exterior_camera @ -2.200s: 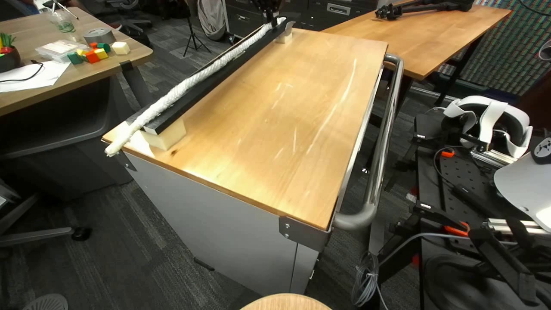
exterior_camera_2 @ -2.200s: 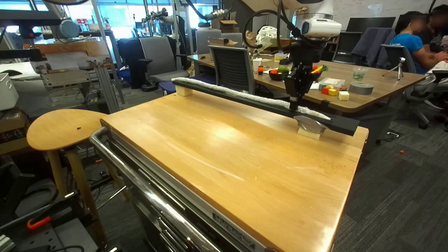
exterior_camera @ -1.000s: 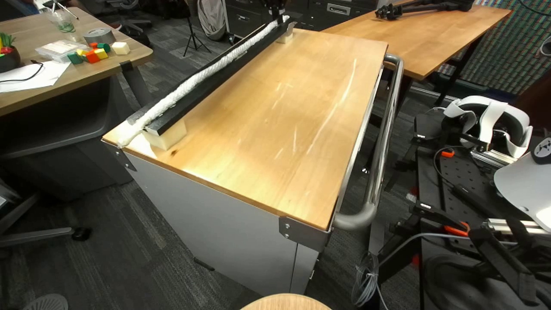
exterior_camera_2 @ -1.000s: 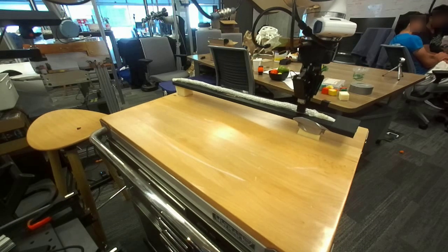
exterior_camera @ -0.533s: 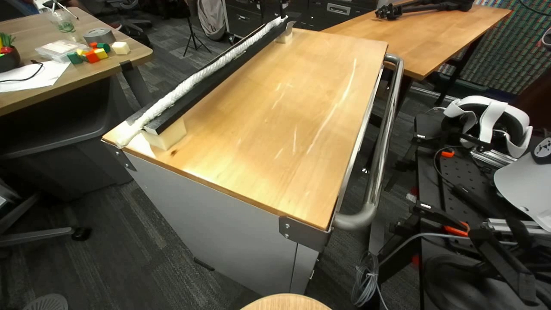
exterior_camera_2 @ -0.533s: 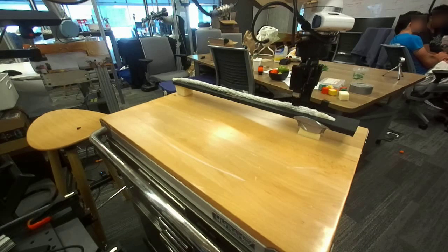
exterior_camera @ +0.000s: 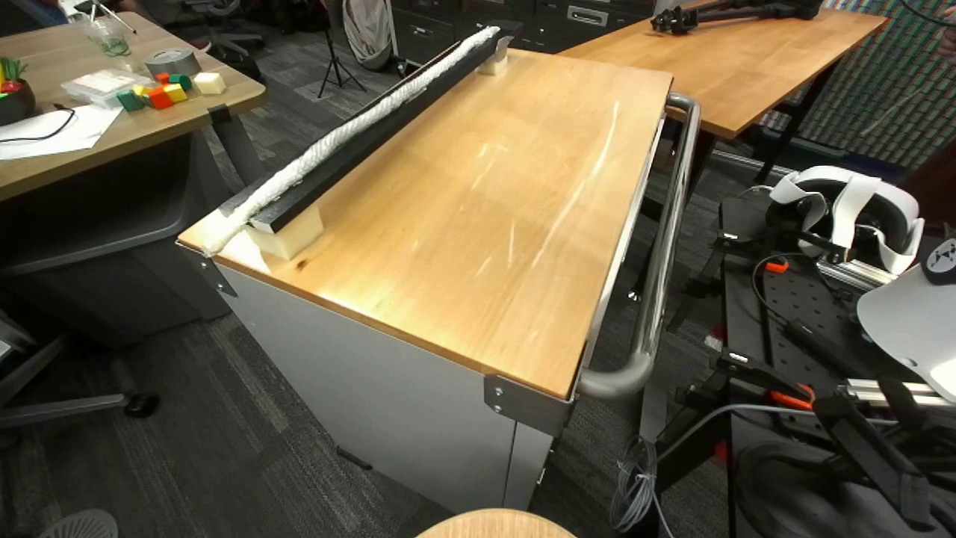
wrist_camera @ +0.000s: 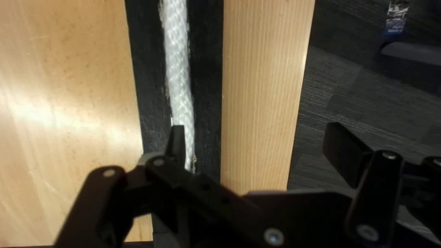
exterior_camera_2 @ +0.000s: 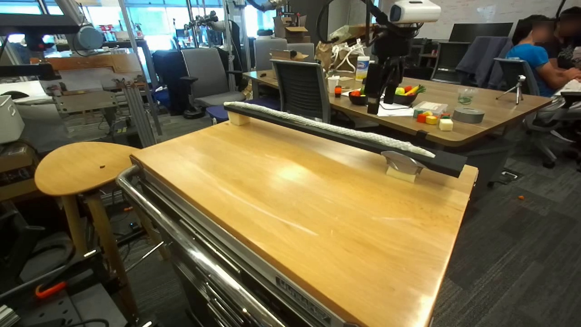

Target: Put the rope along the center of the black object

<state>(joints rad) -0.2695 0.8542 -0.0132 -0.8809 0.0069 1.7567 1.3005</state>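
Note:
The off-white rope (exterior_camera: 351,134) lies lengthwise along the top of the black object (exterior_camera: 340,173). In an exterior view one rope end droops past the strip's end to the tabletop corner. At the opposite end the rope (exterior_camera_2: 317,124) stops short of the tip of the black object (exterior_camera_2: 447,162). My gripper (exterior_camera_2: 382,102) hangs above and apart from the strip, out of sight in an exterior view. From the wrist view, my gripper (wrist_camera: 256,132) is spread wide with nothing between its fingers; its left finger (wrist_camera: 177,141) overlaps the rope (wrist_camera: 179,75) in the picture.
Pale blocks (exterior_camera: 291,235) raise the black object off the wooden tabletop (exterior_camera_2: 290,200), along its long edge. A silver curved piece (exterior_camera_2: 401,160) sits against the strip near one support. Behind stands another table (exterior_camera_2: 494,97) with coloured blocks (exterior_camera_2: 431,119), tape and bowls.
My gripper has let go of the rope, opened wide and risen away from the strip. Before that, the rope shifted slightly lengthwise, its drooping end pulling in toward the strip.

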